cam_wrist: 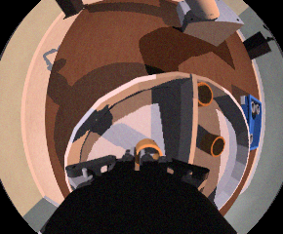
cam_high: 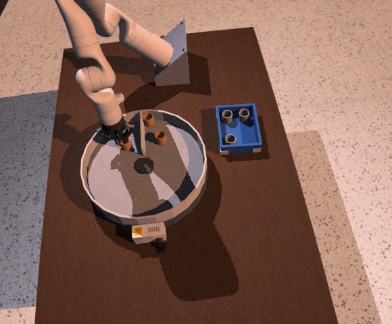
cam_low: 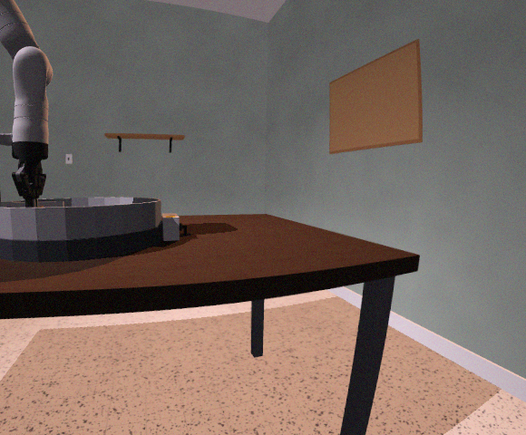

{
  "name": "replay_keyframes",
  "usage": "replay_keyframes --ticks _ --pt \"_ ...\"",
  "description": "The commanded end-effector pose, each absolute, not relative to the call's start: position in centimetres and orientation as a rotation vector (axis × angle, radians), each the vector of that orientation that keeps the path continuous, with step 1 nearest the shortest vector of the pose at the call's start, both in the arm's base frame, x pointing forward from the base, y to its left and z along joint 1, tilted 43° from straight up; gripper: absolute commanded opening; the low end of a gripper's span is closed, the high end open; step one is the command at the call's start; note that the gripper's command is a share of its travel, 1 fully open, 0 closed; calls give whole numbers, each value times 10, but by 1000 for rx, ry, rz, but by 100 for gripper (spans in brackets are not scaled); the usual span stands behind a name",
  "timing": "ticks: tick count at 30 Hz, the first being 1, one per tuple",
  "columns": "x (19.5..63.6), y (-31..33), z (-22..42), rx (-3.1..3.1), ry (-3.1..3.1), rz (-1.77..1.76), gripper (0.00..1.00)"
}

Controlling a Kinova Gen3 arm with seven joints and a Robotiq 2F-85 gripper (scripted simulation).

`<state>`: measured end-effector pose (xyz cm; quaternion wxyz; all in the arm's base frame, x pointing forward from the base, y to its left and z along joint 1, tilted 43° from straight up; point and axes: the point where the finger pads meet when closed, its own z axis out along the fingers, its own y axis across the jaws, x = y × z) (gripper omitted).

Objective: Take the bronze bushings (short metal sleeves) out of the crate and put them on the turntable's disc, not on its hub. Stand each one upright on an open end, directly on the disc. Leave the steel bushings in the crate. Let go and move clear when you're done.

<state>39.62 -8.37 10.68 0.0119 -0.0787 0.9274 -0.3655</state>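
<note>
So I'm on the third and last one here. My black two-finger gripper [cam_high: 121, 138] is pinched tight on a short orange-bronze metal bushing [cam_high: 126, 144], down inside the rim of the big round grey turntable [cam_high: 84, 163]. From the side camera the fingers [cam_low: 29, 185] dip just below the rim, so I reckon the bushing is at or very near the pale disc surface [cam_high: 109, 181], but that rim hides the actual contact and I can't say for sure it's touching.

Two other bronze bushings [cam_high: 148, 119] [cam_high: 160, 137] are already standing upright on the disc, on the far side of a thin raised divider strip [cam_high: 141, 132] from mine. The dark octagonal hub [cam_high: 143, 165] in the middle is well apart from all three, so that's fine.

Over in the small blue plastic crate [cam_high: 255, 120] I count three grey steel bushings [cam_high: 227, 117] and nothing bronze, so those stay put.

Next move, as I see it: make sure the sleeve is sat flat on its open end, spread the fingers gently, then lift straight up. The risk is dragging it over as I pull away, or nudging it into that divider just beside it
</note>
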Motion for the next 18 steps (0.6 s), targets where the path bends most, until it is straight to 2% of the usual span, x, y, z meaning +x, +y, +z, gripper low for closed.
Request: replay_keyframes --ticks 1,5,6,18 --pt "397 -83 107 -246 2891 -1139 0" --pt "397 -83 107 -246 2891 -1139 0" --pt "397 -83 107 -246 2891 -1139 14" --pt "397 -83 107 -246 2891 -1139 14"
